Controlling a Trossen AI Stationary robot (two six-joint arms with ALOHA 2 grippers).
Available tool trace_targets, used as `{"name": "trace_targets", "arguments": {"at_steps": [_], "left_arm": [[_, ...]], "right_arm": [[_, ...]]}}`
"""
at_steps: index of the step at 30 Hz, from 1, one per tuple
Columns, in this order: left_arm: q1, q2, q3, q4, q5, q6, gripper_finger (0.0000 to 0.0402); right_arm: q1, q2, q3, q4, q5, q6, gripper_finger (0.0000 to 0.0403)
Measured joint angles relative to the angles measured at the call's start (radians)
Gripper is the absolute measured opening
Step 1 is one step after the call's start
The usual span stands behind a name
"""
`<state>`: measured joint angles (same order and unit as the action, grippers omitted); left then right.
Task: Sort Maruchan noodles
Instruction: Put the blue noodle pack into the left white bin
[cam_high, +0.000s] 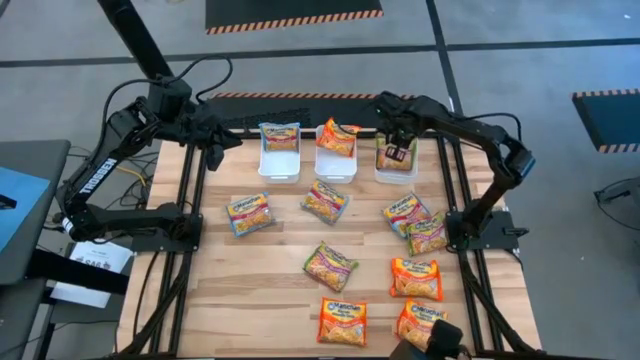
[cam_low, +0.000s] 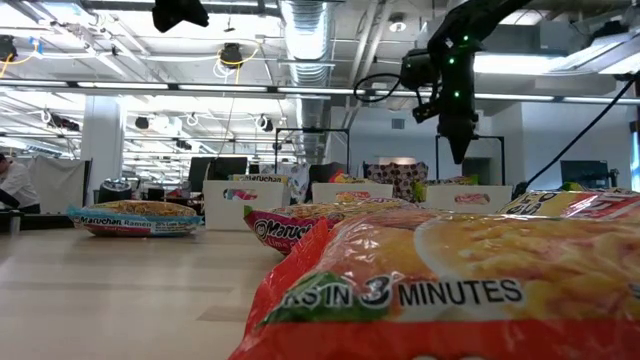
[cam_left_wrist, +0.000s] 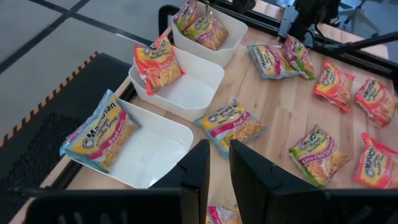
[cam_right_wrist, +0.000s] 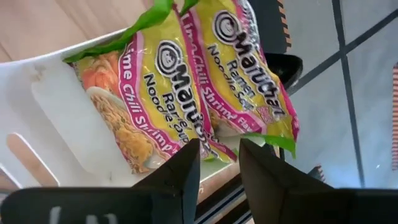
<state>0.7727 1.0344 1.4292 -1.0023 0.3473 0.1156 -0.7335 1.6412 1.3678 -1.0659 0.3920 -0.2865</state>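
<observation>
In the rightmost tray (cam_high: 381, 176), two green noodle packets (cam_right_wrist: 205, 81) are stood on edge below the right tool (cam_right_wrist: 217, 163), fingers slightly parted, empty.

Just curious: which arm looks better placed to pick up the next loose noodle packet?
Probably the right: its gripper hovers open over the right white tray, nearest the loose green-yellow packets; the left gripper waits at the table's edge.

Three trays sit in a row at the table's (cam_high: 250, 300) twelve o'clock edge: left tray (cam_high: 279, 163), middle tray (cam_high: 334, 165), right tray (cam_high: 396, 170), each with noodles propped inside. The right gripper (cam_high: 397, 153) hangs over the right tray; the left gripper (cam_high: 214, 150) sits at nine o'clock of the left tray. Loose packets (cam_high: 325, 201) spread from the centre toward five o'clock.
</observation>
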Motion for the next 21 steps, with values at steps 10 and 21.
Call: {"name": "trace_targets", "arguments": {"at_steps": [10, 21], "left_arm": [[0.000, 0.000, 0.000, -0.003, -0.051, -0.079, 0.0047], [0.000, 0.000, -0.015, -0.035, -0.084, -0.131, 0.0096]], "right_arm": [[0.015, -0.127, 0.000, 0.006, -0.038, 0.097, 0.0130], [0.020, -0.150, 0.000, 0.020, -0.060, 0.149, 0.0130]]}}
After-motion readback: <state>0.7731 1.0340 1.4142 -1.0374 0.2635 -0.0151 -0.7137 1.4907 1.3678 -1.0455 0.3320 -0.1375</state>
